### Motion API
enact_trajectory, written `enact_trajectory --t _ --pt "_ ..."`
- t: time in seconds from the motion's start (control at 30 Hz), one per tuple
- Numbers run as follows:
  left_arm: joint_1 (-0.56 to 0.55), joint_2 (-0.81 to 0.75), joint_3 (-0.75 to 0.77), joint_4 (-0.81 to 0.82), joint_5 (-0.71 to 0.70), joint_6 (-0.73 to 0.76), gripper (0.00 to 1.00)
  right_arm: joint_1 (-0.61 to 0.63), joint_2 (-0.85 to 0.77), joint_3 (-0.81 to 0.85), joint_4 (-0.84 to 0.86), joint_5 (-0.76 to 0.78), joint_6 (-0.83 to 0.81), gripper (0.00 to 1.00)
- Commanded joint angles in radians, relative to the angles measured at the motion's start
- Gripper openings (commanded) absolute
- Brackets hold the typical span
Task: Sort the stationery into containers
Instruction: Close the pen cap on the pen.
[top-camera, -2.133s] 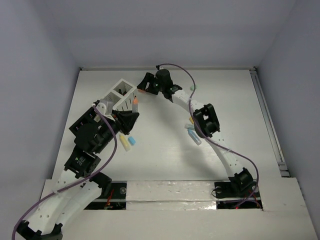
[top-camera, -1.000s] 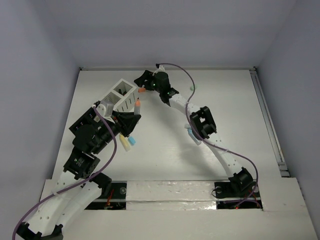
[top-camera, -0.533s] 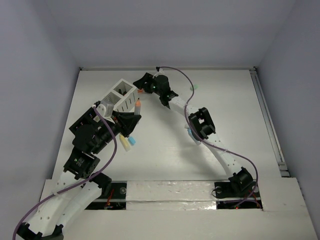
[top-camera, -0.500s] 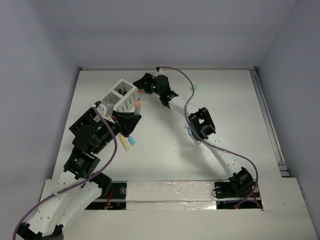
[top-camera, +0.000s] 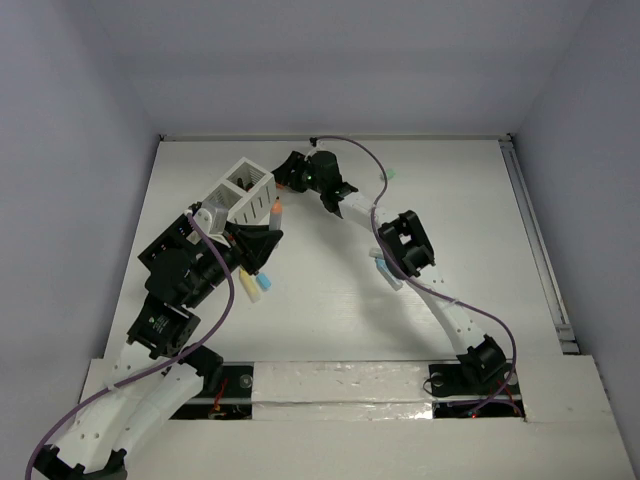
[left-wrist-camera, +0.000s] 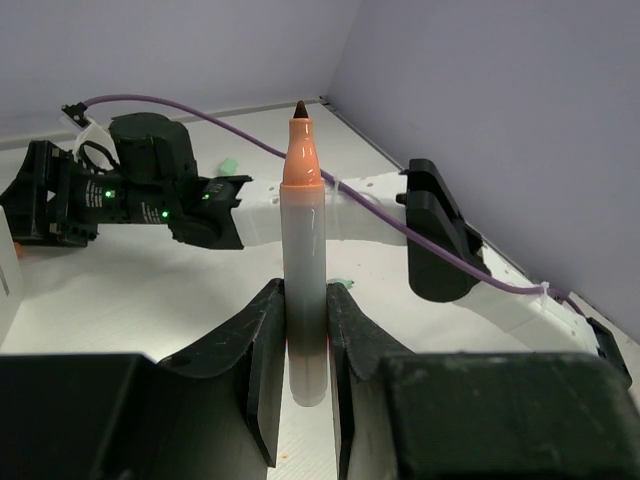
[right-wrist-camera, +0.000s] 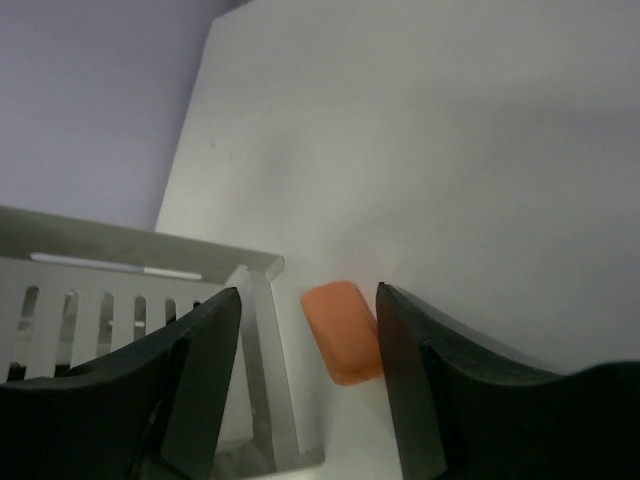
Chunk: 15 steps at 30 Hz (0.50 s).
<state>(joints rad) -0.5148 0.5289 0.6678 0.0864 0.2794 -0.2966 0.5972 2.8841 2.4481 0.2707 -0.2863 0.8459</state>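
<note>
Right wrist view: the right gripper (right-wrist-camera: 305, 375) has its jaws apart, and between them are an orange block (right-wrist-camera: 343, 330) and a corner post of the white box (right-wrist-camera: 120, 270). The block lies flat on the table (right-wrist-camera: 450, 150), just beside that corner (toward the far edge, left of middle). The left gripper (left-wrist-camera: 303, 335) is clamped on an upright orange-tipped marker (left-wrist-camera: 303, 220), nearer the left edge.

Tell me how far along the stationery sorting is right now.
Done: unclear, since what's inside the white container doesn't show. In hand: the left gripper is shut on an orange-tipped marker; the right gripper is open astride an orange block beside that container. Left: a yellow piece, a blue piece and a green piece loose on the table.
</note>
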Motion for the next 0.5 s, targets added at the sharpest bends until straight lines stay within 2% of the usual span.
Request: enact_trajectory --t 0.0,0.13,0.27,0.33,0.4,0.47 --pt "0.007 0.0 -0.004 0.067 0.014 -0.001 0.0 0.013 -0.109 -0.101 -0.034 -0.042 -0.037 0.6" --pt "0.007 0.0 -0.004 0.065 0.014 -0.001 0.0 0.013 -0.172 -0.198 -0.036 -0.066 -0.08 0.54" --pt "0.007 -0.001 -0.005 0.065 0.012 -0.001 0.0 0.013 -0.269 -0.372 0.039 -0.047 -0.105 0.51" --pt "0.007 -0.001 -0.005 0.067 0.012 -0.001 0.0 0.013 -0.302 -0.451 0.048 -0.031 -0.128 0.46" --pt "0.007 0.0 -0.005 0.067 0.014 0.001 0.0 0.013 -0.336 -0.484 0.041 -0.013 -0.158 0.45" --pt "0.007 0.003 -0.004 0.067 0.012 0.001 0.0 0.013 -0.35 -0.488 0.025 0.019 -0.177 0.5"
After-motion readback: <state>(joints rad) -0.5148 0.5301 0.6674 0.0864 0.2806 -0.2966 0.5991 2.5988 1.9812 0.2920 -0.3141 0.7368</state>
